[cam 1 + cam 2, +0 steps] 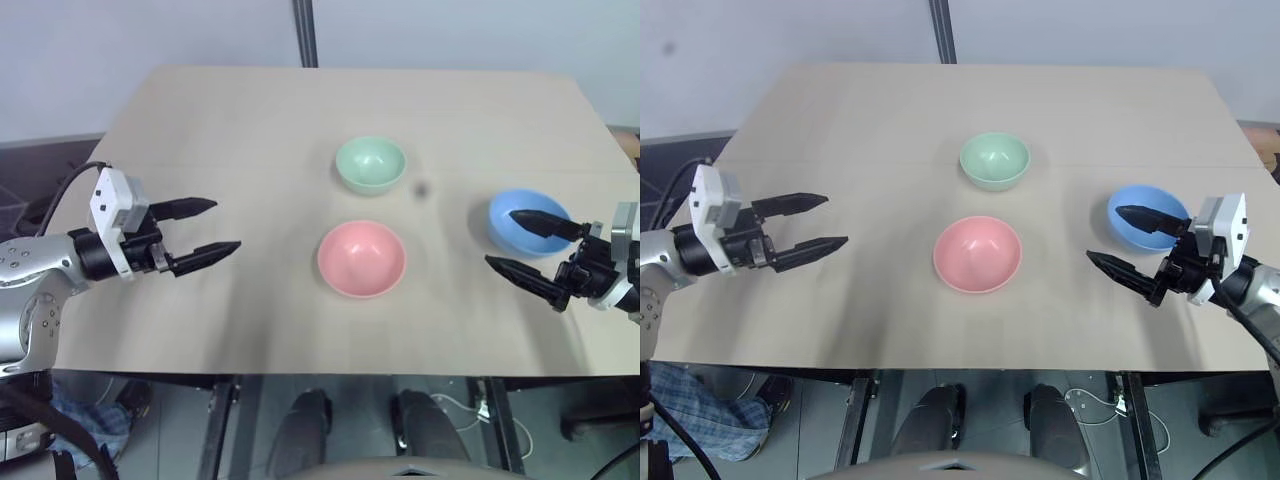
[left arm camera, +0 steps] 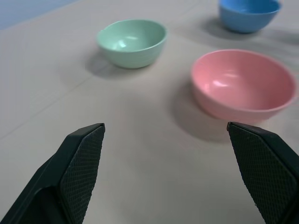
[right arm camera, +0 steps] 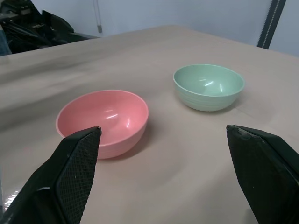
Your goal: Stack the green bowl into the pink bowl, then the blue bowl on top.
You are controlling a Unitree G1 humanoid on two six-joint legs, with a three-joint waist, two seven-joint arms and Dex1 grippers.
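Currently three bowls are seen standing apart on the bench [image 1: 250, 120], all upright, none stacked. The pink bowl [image 1: 361, 258] is placed near the middle, towards the near edge. The green bowl [image 1: 370, 164] is set just behind it, further from the robot, with a clear gap between them. The blue bowl [image 1: 527, 221] is found off to the right, well apart from the other two.

The left hand [image 1: 205, 227] is held over the left part of the bench, pointed towards the pink bowl, fingers spread wide, nothing gripped. It is kept well apart from all bowls. In the left wrist view the pink bowl [image 2: 244, 84] and green bowl [image 2: 132, 42] are framed between the two fingertips [image 2: 82, 158], with the blue bowl [image 2: 248, 14] further back.

The right hand [image 1: 1118, 240] is positioned at the right side, also spread wide and empty. One finger is seen over the blue bowl, the other over bare bench in front of it; contact with the bowl cannot be confirmed. In the right wrist view the pink bowl [image 3: 103, 121] and green bowl [image 3: 208, 86] are seen ahead of it.

A small dark spot [image 1: 421, 188] just right of the green bowl is seen only in the left eye view, not on the bench itself.
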